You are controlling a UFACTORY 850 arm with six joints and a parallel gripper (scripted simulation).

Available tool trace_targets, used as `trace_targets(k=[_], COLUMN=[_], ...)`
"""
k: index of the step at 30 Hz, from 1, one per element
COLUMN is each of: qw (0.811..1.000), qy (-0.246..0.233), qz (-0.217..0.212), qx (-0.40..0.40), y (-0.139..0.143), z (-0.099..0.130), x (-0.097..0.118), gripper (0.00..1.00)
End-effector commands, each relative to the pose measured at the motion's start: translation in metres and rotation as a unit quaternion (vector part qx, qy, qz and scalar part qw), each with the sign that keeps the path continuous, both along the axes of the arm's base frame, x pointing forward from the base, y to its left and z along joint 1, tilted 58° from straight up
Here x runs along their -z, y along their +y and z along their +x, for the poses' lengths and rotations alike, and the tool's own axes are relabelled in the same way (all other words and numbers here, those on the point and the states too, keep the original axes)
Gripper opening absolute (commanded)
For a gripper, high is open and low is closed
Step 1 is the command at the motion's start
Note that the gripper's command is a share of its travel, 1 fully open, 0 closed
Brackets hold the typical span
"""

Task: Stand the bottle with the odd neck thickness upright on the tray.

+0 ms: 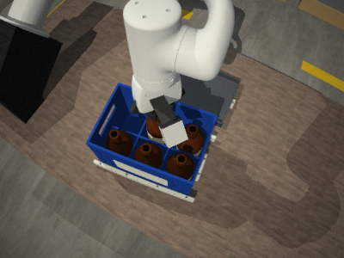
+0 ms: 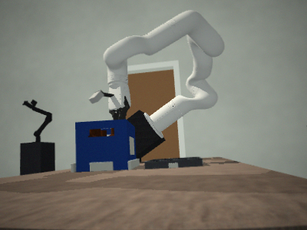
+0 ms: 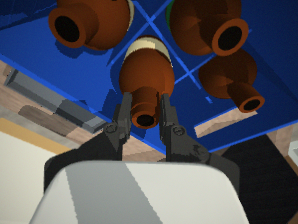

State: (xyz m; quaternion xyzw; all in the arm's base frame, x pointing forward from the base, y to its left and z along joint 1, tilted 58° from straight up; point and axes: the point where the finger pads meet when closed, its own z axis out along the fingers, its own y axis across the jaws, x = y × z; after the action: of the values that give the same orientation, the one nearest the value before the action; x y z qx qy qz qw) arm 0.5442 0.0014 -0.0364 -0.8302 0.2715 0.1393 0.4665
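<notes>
Brown wood-grained planks made up the table top (image 1: 258, 172) (image 2: 161, 199), with grey concrete floor beyond it and a pale grey-green wall (image 2: 253, 77) behind. Your landmark was the tall blue plastic crate (image 1: 100, 151) (image 2: 105, 149) (image 3: 30, 60), divided into compartments. Beside it, on the side nearer the arm, lay the shallow dark grey tray (image 1: 211, 92) (image 2: 174, 162) (image 3: 55, 100), with no bottle on it in the top view.

You had the black-fingered gripper (image 1: 152, 116) (image 2: 120, 114) (image 3: 146, 103) over the crate, its fingers clamped on the neck of one round-shouldered brown bottle (image 1: 155, 128) (image 3: 146, 77). That bottle was in the crate's middle compartment on the tray side; whether its base had left the crate floor, you could not tell. Four more brown bottles (image 1: 119, 143) (image 1: 148, 156) (image 1: 181, 167) (image 1: 191, 141) stood in the crate around it, and the compartment at the tray-side corner away from the tray held none.

Which neck was the odd one, you could not judge by eye; this hold might have served to gauge or to lift. The bottle looked stiff, smooth and perhaps glassy, so it would likely slip or swing if pinched off-centre. Your best hold was the straight neck below the mouth, squarely gripped, raised plumb until the base cleared the crate's walls.
</notes>
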Motion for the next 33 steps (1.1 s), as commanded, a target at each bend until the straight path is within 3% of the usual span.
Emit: trace_targets(k=[1, 33], qw=[1.0, 1.0], qy=[-0.001, -0.001], qz=[0.0, 0.0], qx=[0.001, 0.001], y=[-0.0048, -0.0112], z=[0.0005, 0.0001], x=[-0.0025, -0.0058], gripper=[0.0, 0.0])
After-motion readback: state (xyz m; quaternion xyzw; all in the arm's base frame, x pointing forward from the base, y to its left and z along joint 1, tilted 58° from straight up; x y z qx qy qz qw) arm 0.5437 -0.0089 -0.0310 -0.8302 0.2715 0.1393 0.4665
